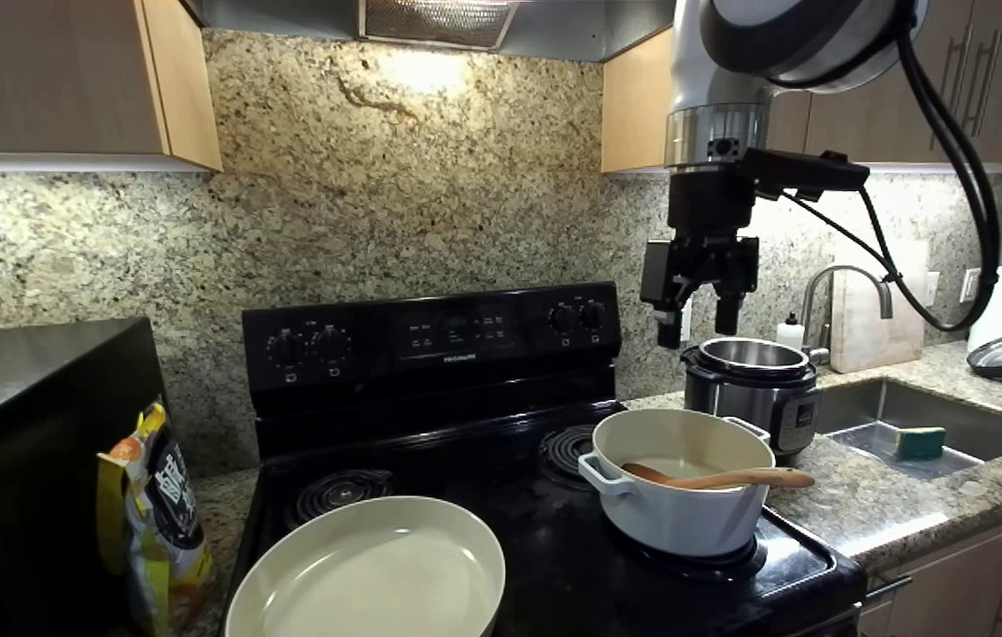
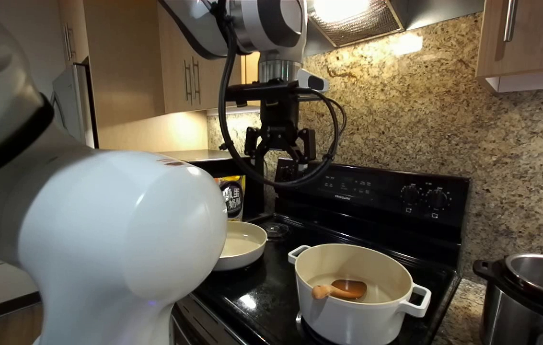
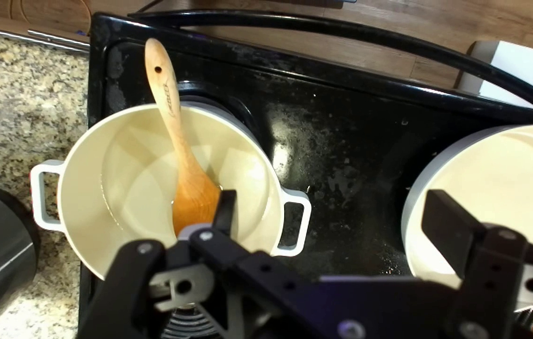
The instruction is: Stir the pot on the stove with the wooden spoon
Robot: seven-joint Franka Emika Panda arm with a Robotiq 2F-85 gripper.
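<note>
Light-brown wooden spoon [image 3: 183,146] leaning in the round white pot [image 3: 85,183], lower than and, in the wrist view, left of my black two-fingered claw [image 3: 331,209], jaws apart.

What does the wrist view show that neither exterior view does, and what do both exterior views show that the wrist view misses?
Only the wrist view shows the dark hole and lettering on the wooden spoon. Only the exterior views show the range hood and the control panel of the stove. All three share the white pot with that wooden spoon in it, the shallow pale dish and the open gripper.
</note>
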